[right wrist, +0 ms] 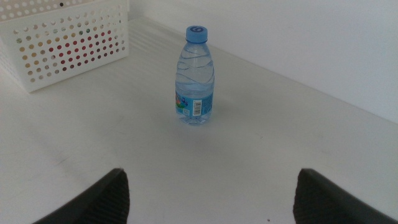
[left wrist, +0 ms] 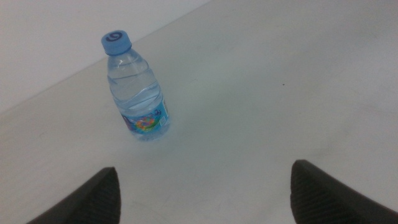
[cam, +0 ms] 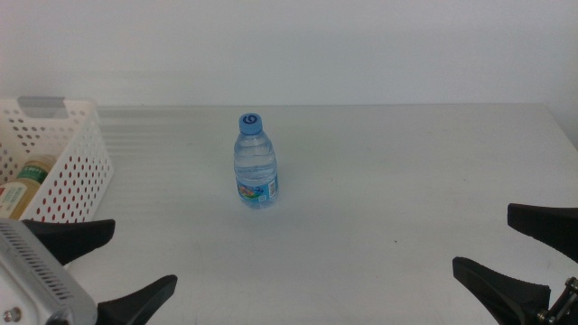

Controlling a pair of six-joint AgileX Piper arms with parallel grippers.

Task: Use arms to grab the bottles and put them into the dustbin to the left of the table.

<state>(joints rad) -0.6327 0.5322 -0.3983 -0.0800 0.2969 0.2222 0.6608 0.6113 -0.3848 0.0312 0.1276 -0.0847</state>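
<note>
Water bottle [cam: 256, 162] stands upright, alone mid-surface [cam: 406, 171]. Left gripper [cam: 101, 262] and right gripper [cam: 524, 248] wait near, both spread wide, empty. Dustbin [cam: 77, 158] at left holds a yellow-liquid bottle [cam: 23, 185].

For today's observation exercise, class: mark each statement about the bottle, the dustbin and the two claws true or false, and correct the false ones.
1. The water bottle lies on its side. False: it stands upright.
2. The white dustbin already holds things. True.
3. The left claw grips the bottle. False: it is open, apart from the bottle.
4. The right claw is open and holds nothing. True.
5. The bottle's cap is red. False: blue.
</note>
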